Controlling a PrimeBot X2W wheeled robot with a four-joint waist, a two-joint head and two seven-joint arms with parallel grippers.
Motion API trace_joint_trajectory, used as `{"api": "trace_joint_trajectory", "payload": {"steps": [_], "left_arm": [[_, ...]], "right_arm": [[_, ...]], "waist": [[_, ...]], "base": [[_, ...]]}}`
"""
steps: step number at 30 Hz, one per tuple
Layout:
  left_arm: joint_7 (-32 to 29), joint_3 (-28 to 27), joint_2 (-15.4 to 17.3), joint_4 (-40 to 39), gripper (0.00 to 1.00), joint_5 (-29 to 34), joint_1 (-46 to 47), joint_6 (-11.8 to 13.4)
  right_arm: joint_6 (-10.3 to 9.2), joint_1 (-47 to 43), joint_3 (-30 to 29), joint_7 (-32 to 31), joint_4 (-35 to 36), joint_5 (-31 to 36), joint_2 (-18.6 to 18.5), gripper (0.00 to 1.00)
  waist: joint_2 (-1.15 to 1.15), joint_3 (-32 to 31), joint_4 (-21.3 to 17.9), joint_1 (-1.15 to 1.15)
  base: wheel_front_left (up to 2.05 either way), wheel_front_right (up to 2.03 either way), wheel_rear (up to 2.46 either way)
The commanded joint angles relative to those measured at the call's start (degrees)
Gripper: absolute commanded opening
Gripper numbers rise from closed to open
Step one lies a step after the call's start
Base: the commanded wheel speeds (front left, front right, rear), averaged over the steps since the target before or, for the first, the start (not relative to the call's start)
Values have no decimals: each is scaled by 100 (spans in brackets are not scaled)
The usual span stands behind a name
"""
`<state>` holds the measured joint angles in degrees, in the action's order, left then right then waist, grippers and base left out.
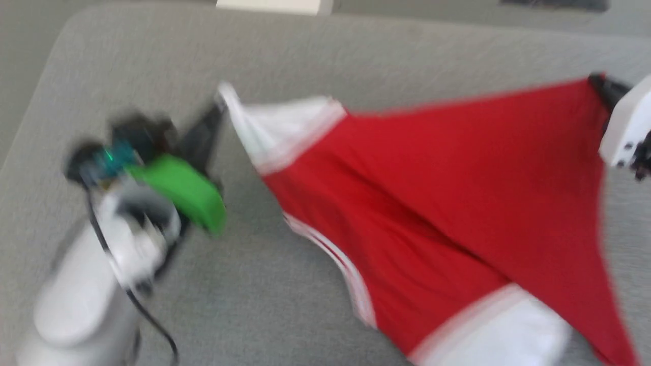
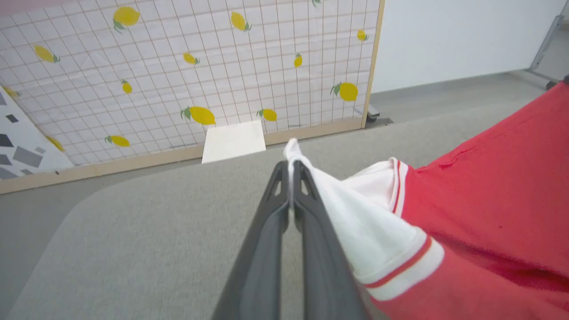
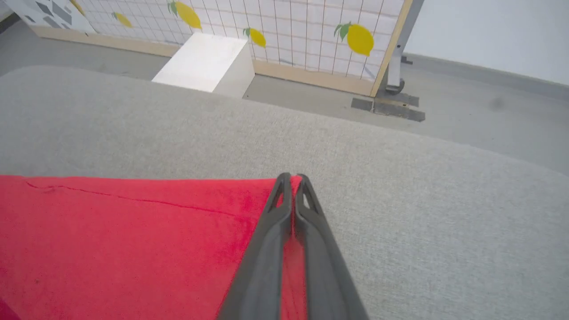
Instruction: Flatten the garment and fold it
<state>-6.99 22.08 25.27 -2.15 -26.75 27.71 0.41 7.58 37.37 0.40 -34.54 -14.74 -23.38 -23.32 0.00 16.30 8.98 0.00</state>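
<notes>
The garment (image 1: 432, 193), a red shirt with white sleeves and striped trim, hangs stretched above the grey table between my two grippers. My left gripper (image 1: 219, 104) is shut on the tip of a white sleeve (image 2: 355, 222); in the left wrist view the fingers (image 2: 306, 231) pinch the white cloth at the gripper (image 2: 291, 165). At the far right my right gripper (image 1: 596, 81) is shut on a red corner of the garment (image 3: 133, 240), the cloth caught between the closed fingertips of that gripper (image 3: 293, 178). A second white sleeve (image 1: 503, 330) hangs low at the front.
The grey padded table (image 1: 254, 284) has a rounded far-left corner. Beyond its far edge stand a white block (image 3: 200, 62) on the floor and a lemon-patterned grid screen (image 2: 200, 71) with a wooden frame.
</notes>
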Motion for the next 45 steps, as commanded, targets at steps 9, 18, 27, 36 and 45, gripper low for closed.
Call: {"api": "trace_joint_trajectory", "payload": {"steps": [9, 18, 27, 36, 45], "left_arm": [[-197, -88, 62, 1143, 0, 242, 2322, -371], [-952, -38, 21, 1525, 0, 15, 3690, -579], [-2500, -26, 69, 1534, 0, -457, 4688, -598], [-1345, 245, 99, 1751, 0, 693, 5871, -433], [239, 234, -97, 2571, 0, 1279, 6938, -205]], "right_arm": [[-9, 1145, 43, 305, -103, 220, 302, 0], [-9, 2039, 475, 41, -258, -5, 465, 0], [-9, 3002, 466, -731, -286, -213, 563, 0], [-9, 4187, 167, -310, -673, 453, 851, 0], [-9, 5237, 189, 643, -1315, 986, 878, 0]], "waist": [[0, -1036, -873, 0], [0, -1296, -1134, 0], [0, -571, -1313, 0], [0, 919, -1460, 0], [0, 1539, -1378, 0]], "base": [[0, 0, 0], [0, 0, 0], [0, 0, 0], [0, 0, 0], [0, 0, 0]]}}
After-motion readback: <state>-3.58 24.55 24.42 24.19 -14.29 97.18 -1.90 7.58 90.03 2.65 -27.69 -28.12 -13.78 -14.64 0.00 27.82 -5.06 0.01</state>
